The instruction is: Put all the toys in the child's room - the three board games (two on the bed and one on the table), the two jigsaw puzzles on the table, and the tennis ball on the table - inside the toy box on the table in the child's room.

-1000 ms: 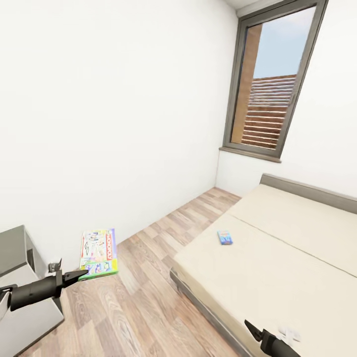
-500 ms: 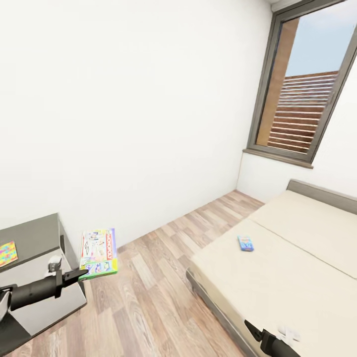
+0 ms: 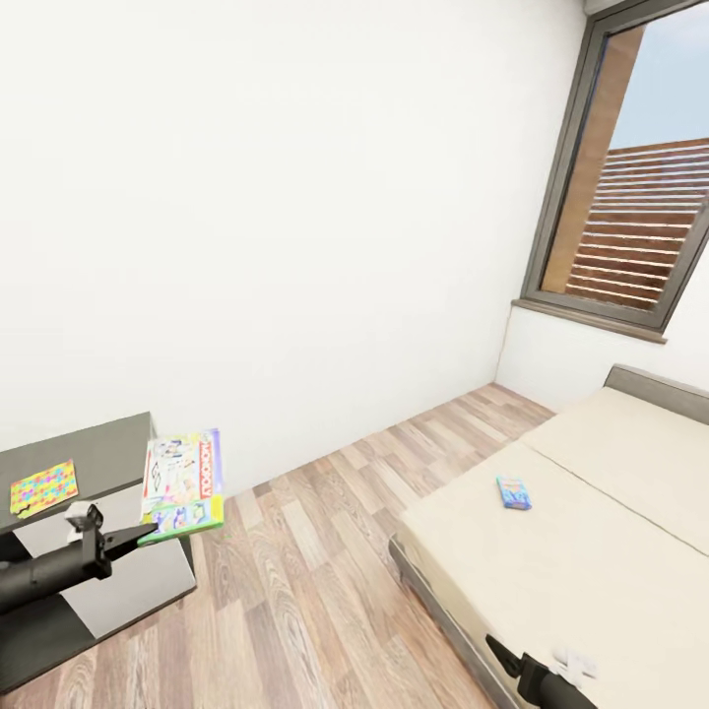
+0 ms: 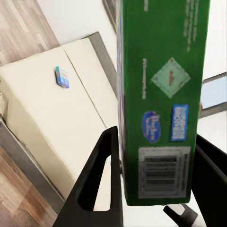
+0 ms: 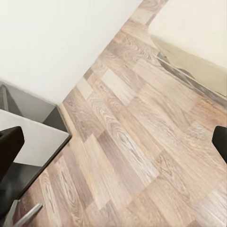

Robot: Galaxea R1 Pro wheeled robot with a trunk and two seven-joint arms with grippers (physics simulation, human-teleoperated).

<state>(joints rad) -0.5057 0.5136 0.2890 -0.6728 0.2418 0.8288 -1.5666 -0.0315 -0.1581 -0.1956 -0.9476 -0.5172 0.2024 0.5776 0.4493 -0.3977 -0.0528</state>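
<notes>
At the far left, a jigsaw puzzle [image 3: 43, 487] is lying flat on the dark top of the bench [image 3: 98, 453], toward its right end. Just right of it, the left pincer [image 3: 133, 537] is clenched on the near edge of the white-green board game [image 3: 183, 484], carrying it out over the bench's right edge and the wood floor [image 3: 295, 591]; in the left wrist view the green box side [image 4: 163, 94] is sitting between the two dark fingers [image 4: 101, 179].

The grip looks like the weak point. The box is being held by one narrow edge with most of its length sticking out beyond the fingers, so a quick turn of the base or a jolt could make it pivot or slip out onto the floor. Its far end is also hanging close to the bench corner and could clip it if the arm swings left without lifting.

Further right, the small blue board game [image 3: 513, 491] is lying on the beige bed [image 3: 591, 551], well apart from everything else and not yet collected. At the near right, the right pincer [image 3: 512, 665] is hovering over the bed's near edge; in the right wrist view its fingers are standing wide apart with nothing between them, over bare floor. It could catch the bed frame if the base rolls closer.
</notes>
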